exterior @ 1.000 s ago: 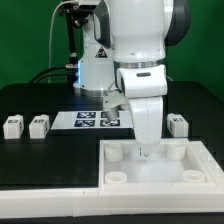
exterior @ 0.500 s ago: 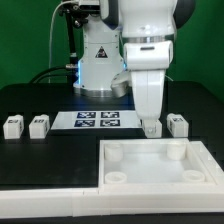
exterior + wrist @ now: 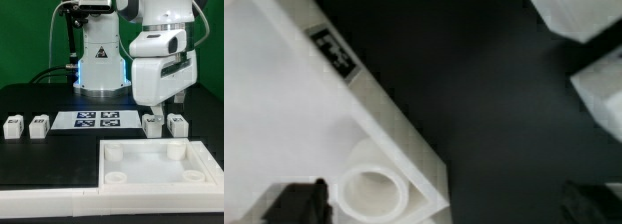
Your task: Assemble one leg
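Wrist view's pretty blurry and the tray [image 3: 278, 130] runs off its edge; the leg [image 3: 152, 126] has a tag too tiny to read.

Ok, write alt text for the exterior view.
The gripper hangs low by two legs at the exterior view's right, behind the white tray. Two more legs sit at that view's left, the marker board between.

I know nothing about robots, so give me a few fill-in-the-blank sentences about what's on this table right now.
Small white legs on the black table number ___. The marker board has ___ legs on each side. The gripper is ___, holding nothing. The tray has round sockets at its ___.
Missing words: four; two; open; corners.
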Robot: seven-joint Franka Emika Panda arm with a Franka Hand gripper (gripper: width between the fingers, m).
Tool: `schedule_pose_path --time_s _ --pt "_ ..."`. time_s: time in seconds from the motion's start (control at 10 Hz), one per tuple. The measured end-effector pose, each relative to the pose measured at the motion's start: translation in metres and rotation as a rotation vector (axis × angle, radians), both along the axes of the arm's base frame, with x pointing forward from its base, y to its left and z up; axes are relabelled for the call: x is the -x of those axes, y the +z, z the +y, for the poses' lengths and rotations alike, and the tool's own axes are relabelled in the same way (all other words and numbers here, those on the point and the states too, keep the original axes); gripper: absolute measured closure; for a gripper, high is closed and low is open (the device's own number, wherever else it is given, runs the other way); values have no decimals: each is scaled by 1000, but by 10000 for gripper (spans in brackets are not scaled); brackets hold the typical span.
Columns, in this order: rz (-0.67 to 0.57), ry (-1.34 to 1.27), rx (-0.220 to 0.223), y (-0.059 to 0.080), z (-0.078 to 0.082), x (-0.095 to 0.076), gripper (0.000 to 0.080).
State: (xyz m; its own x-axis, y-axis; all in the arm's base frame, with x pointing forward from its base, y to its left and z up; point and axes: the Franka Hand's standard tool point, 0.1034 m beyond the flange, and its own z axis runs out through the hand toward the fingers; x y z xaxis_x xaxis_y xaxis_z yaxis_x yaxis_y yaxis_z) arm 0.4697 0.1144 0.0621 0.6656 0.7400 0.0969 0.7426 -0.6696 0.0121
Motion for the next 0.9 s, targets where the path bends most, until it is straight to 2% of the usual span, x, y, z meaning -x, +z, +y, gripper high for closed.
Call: schedule_pose_path --time_s 0.3,0.5,0.7,0.9 --pt "20 -221 -24 -1 2 2 150" --pt "38 -436 -51 -8 15 17 150" --pt "68 -645 -77 -17 24 25 150" --pt "79 -673 -79 -19 24 26 150"
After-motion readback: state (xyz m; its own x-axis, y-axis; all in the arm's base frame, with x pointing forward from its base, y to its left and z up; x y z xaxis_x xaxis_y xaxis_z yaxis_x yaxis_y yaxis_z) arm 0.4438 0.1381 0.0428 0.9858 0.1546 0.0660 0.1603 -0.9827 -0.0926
